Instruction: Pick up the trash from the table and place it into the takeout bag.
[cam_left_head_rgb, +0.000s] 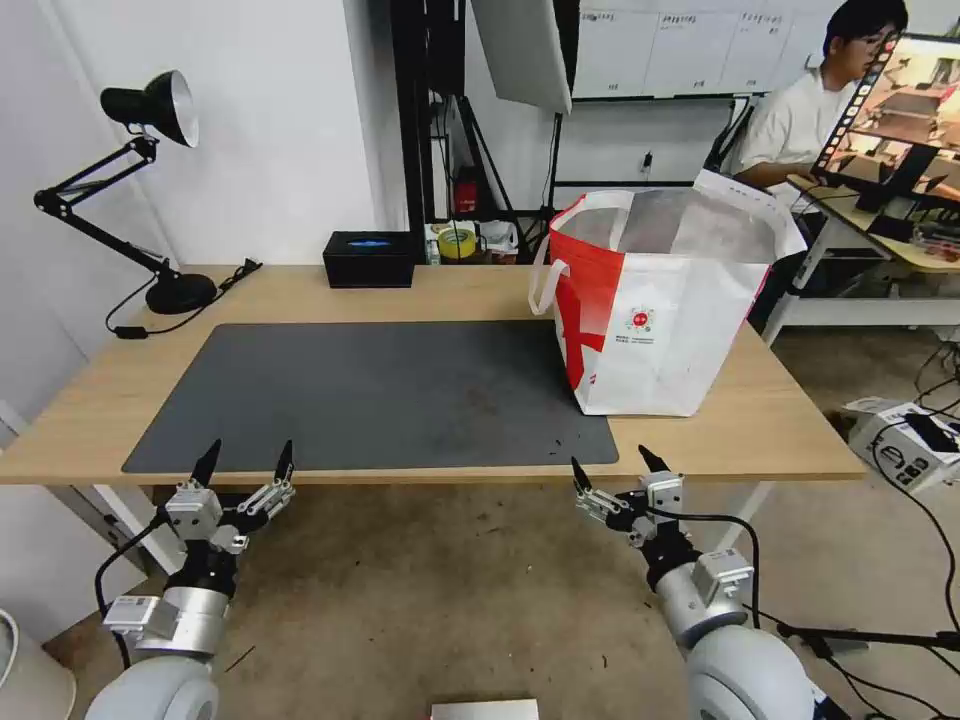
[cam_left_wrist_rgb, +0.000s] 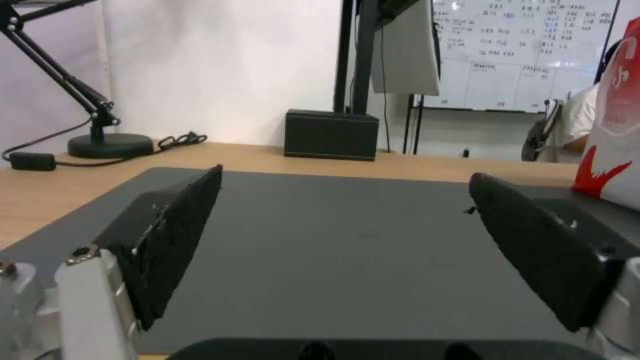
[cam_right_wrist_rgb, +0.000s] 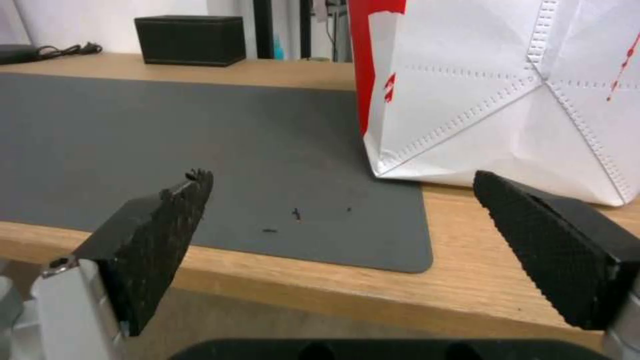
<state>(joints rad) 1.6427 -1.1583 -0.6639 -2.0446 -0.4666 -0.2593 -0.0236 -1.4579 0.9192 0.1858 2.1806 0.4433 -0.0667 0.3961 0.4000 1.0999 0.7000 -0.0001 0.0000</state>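
Note:
The takeout bag (cam_left_head_rgb: 660, 330) stands upright and open on the right side of the table (cam_left_head_rgb: 450, 292), partly on the dark grey mat (cam_left_head_rgb: 370, 390); its silver lining shows. No trash is in view; the mat is bare apart from a few dark specks. My left gripper (cam_left_head_rgb: 248, 452) hovers open at the table's front edge, left of centre, with nothing between its fingers (cam_left_wrist_rgb: 173, 235). My right gripper (cam_left_head_rgb: 610, 460) is open at the front edge just before the bag (cam_right_wrist_rgb: 507, 90), also holding nothing. The bag's red edge (cam_left_wrist_rgb: 613, 125) appears in the left wrist view.
A black desk lamp (cam_left_head_rgb: 150, 150) stands at the table's back left with its cable. A black rectangular box (cam_left_head_rgb: 368, 258) sits at the back centre. A second desk with a monitor (cam_left_head_rgb: 900, 110) is behind on the right, and boxes (cam_left_head_rgb: 900, 430) lie on the floor.

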